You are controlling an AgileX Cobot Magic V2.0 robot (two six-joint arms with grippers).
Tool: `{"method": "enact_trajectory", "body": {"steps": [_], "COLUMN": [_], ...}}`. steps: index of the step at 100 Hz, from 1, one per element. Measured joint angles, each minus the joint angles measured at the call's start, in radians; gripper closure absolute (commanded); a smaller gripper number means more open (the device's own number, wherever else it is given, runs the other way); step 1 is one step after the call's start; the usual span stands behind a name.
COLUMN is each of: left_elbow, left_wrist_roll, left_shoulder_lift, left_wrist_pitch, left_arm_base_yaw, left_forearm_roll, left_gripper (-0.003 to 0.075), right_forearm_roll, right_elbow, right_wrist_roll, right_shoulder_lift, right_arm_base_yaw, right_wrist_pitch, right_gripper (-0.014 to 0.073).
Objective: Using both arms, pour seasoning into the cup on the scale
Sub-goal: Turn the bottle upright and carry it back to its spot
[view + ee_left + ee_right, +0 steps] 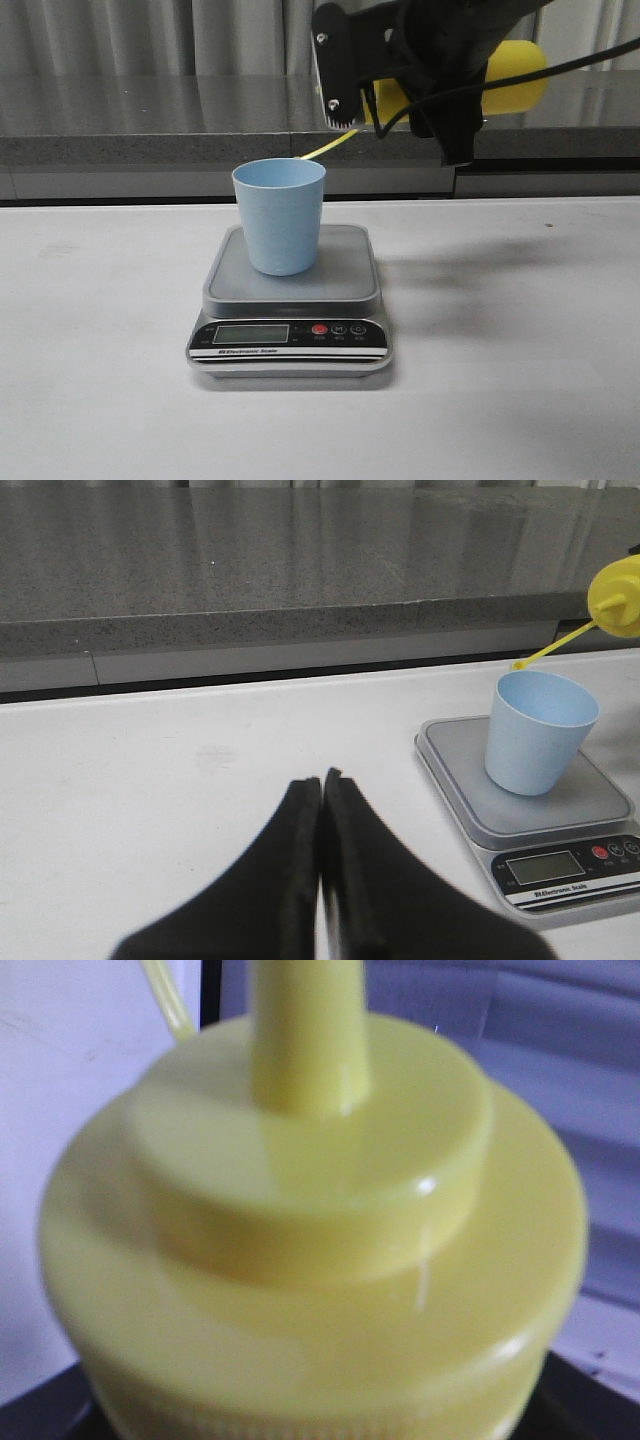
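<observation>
The light-blue cup [279,215] stands upright on the silver-grey scale [345,278] at the table's middle. My right gripper [450,95] is shut on the yellow squeeze bottle [515,75], holding it tipped on its side above and to the right of the cup. The bottle's thin strap [325,148] hangs down behind the cup's rim. In the right wrist view the bottle's shoulder and nozzle [310,1230] fill the frame. My left gripper [322,778] is shut and empty, high over the table, left of the scale [560,810] and cup [540,730]. It is out of the front view.
A grey stone ledge [150,120] runs along the back of the white table [520,380]. The scale's black front panel with LCD and red button [319,329] faces the front edge.
</observation>
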Motion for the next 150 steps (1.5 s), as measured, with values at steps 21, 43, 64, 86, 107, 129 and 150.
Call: {"method": "enact_trajectory", "body": {"steps": [21,43,64,86,107,129,150], "left_elbow": [0.0,0.0,0.0,0.0,0.0,0.0,0.0], "left_wrist_roll": [0.0,0.0,0.0,0.0,0.0,0.0,0.0], "left_shoulder_lift": [0.0,0.0,0.0,0.0,0.0,0.0,0.0], "left_wrist_pitch": [0.0,0.0,0.0,0.0,0.0,0.0,0.0], "left_arm_base_yaw": [0.0,0.0,0.0,0.0,0.0,0.0,0.0], "left_forearm_roll": [0.0,0.0,0.0,0.0,0.0,0.0,0.0], "left_gripper": [0.0741,0.0741,0.0741,0.0741,0.0741,0.0741,0.0741], "right_forearm_roll": [0.233,0.506,0.711,0.847,1.016,1.254,1.378], "right_elbow": [0.0,0.0,0.032,0.165,0.319,0.468,0.553], "right_wrist_roll": [0.204,0.35,0.36,0.357,0.226,-0.007,-0.09], "right_shoulder_lift": [-0.089,-0.183,-0.246,-0.302,-0.306,-0.306,-0.28], "right_arm_base_yaw": [-0.071,-0.186,-0.299,-0.412,-0.489,-0.521,-0.543], "right_wrist_pitch": [0.013,0.015,-0.115,-0.382,-0.61,-0.889,-1.1], "right_gripper": [0.0465,0.0465,0.0465,0.0465,0.0465,0.0465,0.0465]}}
